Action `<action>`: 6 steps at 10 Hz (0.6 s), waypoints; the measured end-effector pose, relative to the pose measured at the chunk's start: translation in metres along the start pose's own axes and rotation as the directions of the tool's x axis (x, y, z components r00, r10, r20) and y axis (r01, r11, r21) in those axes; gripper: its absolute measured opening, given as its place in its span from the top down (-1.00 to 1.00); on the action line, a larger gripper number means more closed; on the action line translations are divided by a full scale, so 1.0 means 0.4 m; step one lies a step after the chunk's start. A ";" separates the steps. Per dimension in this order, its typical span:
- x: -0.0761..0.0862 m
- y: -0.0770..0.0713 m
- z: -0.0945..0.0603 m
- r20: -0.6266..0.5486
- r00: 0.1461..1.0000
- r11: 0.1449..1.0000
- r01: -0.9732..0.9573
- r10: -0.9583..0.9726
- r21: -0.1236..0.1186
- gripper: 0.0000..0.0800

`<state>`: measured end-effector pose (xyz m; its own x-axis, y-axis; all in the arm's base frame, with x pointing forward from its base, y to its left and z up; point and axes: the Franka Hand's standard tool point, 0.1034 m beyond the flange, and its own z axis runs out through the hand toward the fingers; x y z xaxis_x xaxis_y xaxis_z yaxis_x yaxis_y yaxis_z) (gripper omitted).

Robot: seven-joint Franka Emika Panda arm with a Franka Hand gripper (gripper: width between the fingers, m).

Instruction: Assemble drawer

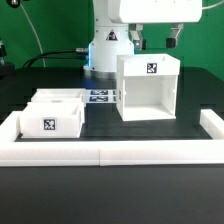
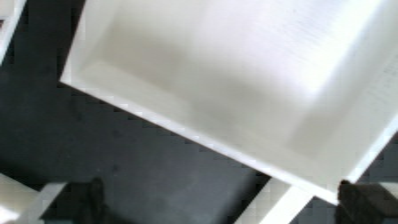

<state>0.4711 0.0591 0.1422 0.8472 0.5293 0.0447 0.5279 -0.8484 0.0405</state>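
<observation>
Drawer casing (image 1: 150, 86): upright on desk (image 1: 100, 130). Trays (image 1: 52, 120): loose, beside casing toward exterior view's left. Jaws: apart, empty, above casing. Probable step: approach casing. Next: lower, straddle one wall, clamp.

White drawer casing (image 1: 150, 90) upright, exterior view's right; front tray (image 1: 50, 121), rear tray (image 1: 57, 99) adjacent, left.

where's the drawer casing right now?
In the exterior view the casing stands right of centre, below the gripper; the two trays sit toward that view's left.
</observation>
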 end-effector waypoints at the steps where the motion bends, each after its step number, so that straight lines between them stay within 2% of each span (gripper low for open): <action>1: 0.000 0.000 0.001 0.001 1.000 1.000 0.000 0.000 0.000 -0.62; 3: -0.002 -0.002 0.001 0.000 1.000 1.000 -0.028 0.028 0.000 -0.62; 4: -0.009 -0.017 0.003 0.001 0.992 0.992 -0.127 0.127 -0.001 -0.62; 6: -0.034 -0.077 0.015 0.021 0.962 0.962 -0.274 0.274 -0.001 -0.62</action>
<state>0.4438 0.0779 0.1346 0.9604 0.2767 0.0333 0.2759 -0.9608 0.0280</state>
